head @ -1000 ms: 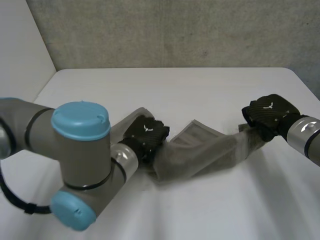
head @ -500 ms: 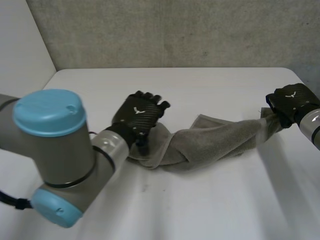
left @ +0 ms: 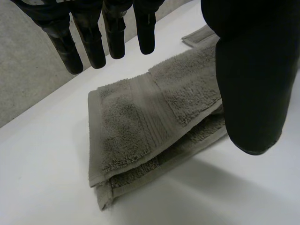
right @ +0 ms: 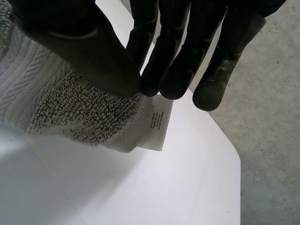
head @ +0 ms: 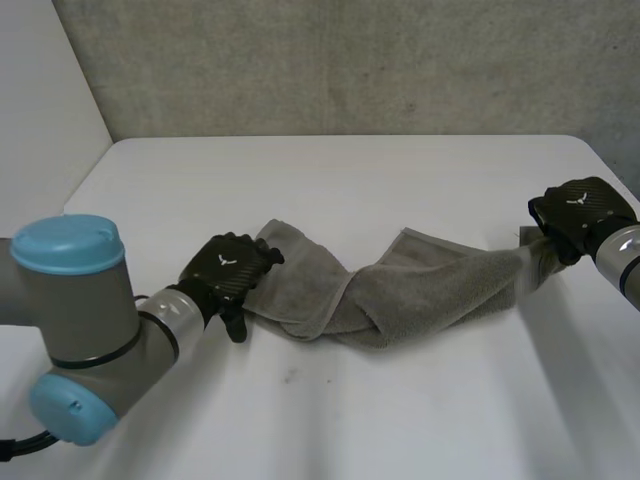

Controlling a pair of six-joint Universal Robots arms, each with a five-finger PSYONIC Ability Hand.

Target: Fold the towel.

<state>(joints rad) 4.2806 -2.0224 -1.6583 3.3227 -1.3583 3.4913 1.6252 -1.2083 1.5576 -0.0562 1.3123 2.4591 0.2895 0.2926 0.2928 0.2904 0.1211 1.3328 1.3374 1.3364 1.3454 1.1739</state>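
On the white table [head: 400, 420]: a grey towel [head: 420, 290] lies stretched crosswise between the robot's two hands, bunched and twisted near its middle.
Towel's left end: doubled over in two layers, flat on the tabletop, with the hems roughly in line.
Left hand [head: 226, 272]: low at that folded end. Its fingers [left: 112, 33] are straight and spread above the cloth with a gap between, its thumb is close beside the towel's edge, and it grips nothing.
Towel's right end: gathered into a bunch near the table's right edge.
Right hand [head: 577, 208]: pinching that end between thumb and fingertips, with the terry pile bulging below the pinch.
Care label [right: 159, 124]: white and printed, poking out of the towel just under the right hand's fingertips.
Backdrop: a grey wall [head: 350, 60] behind the table.
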